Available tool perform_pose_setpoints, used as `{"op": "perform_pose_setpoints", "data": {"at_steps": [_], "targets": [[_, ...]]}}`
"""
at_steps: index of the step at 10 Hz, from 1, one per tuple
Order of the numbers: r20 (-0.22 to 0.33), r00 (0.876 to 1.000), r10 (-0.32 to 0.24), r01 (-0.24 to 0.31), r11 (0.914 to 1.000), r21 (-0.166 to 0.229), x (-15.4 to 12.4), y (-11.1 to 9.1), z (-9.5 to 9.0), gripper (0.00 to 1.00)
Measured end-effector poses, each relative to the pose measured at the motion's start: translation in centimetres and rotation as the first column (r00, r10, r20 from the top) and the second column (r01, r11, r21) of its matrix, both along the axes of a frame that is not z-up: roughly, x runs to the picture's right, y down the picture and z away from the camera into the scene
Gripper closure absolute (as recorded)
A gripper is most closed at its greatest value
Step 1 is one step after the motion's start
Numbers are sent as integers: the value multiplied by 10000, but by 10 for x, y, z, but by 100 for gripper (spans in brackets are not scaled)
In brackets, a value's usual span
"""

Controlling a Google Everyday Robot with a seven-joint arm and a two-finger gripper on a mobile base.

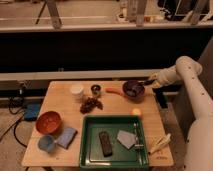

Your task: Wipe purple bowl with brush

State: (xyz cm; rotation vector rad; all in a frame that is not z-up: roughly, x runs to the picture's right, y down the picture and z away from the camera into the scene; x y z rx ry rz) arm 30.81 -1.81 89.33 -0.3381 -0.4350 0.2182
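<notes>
**At the bowl's rim, wiping under way**

The purple bowl sits upright at the far right of the table, close to the far edge. My gripper hangs just beyond its far-right rim, at the end of my white arm, which reaches in from the right. I cannot tell whether it is clenched or released. A thin dark shape pokes from it over the rim. I take that for the brush, though I cannot be sure, nor say whether it touches the bowl.

Just left of the bowl lies an orange-red stick-like thing. Further left are a small dark cup and a white cup, with a brown heap nearer. A small yellow ball lies just near of the bowl.

The green tray fills the near middle. In it are a dark brown block and a grey piece. A pale cream object lies at the tray's right. At the near left are the orange bowl, a light-blue cup and a blue cloth.

My judgement is that the approach is done and the wiping itself is under way. The tool reaches over the rim into the bowl. It has to keep sweeping round the hollow.
</notes>
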Motion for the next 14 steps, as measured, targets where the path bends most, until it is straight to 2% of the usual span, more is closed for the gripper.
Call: {"op": "perform_pose_setpoints", "data": {"at_steps": [2,6,10,12,14], "targets": [[-106,9994,-344,344,9994,36,-2,7,-25,100],[-822,9950,-563,606,9968,513,9,-8,-49,100],[-1196,9903,-703,806,9932,843,11,-29,-44,100],[-1215,9891,-827,955,9900,1036,5,-44,-30,100],[-1098,9894,-951,1072,9882,1094,-9,-49,-20,100]]}}
